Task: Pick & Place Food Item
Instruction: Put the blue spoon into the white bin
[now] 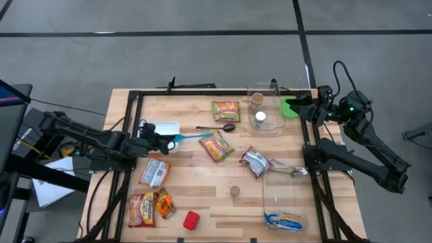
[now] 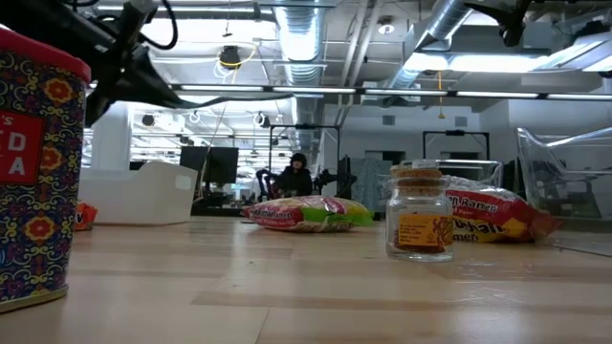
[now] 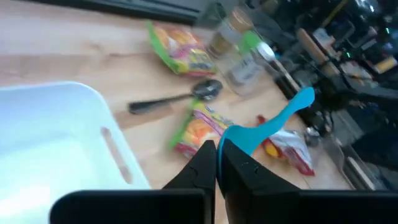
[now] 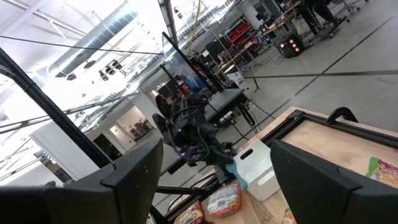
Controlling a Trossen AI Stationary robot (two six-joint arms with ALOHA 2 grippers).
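My left gripper (image 1: 167, 141) is beside the right end of a white tray (image 1: 160, 128) and is shut on a blue plastic utensil (image 1: 194, 137). The utensil also shows in the left wrist view (image 3: 283, 118). Two ramen packets (image 1: 226, 110) (image 1: 217, 145) and a silver-red packet (image 1: 255, 162) lie flat on the table. My right gripper (image 4: 214, 180) is open and empty. It is raised at the table's far right edge (image 1: 297, 108), next to a clear container (image 1: 265, 111) that holds a jar (image 1: 257, 99). My left gripper pinches one end of the blue utensil (image 3: 239, 138) between its two fingers. The fingers come roughly level from the table's left and lie along the utensil. The utensil sticks out past the fingertips toward the table's right, its narrow free end (image 3: 303, 98) over the ramen packet, apparently clear of the table.
A black spoon (image 1: 216, 127) lies between the ramen packets. More packets (image 1: 154, 171) (image 1: 142, 208) and a red can (image 1: 192, 220) are at the near left. A small jar (image 1: 234, 192) stands mid-table. A metal spoon (image 1: 287, 169) lies by a clear bin (image 1: 287, 196) at the near right.
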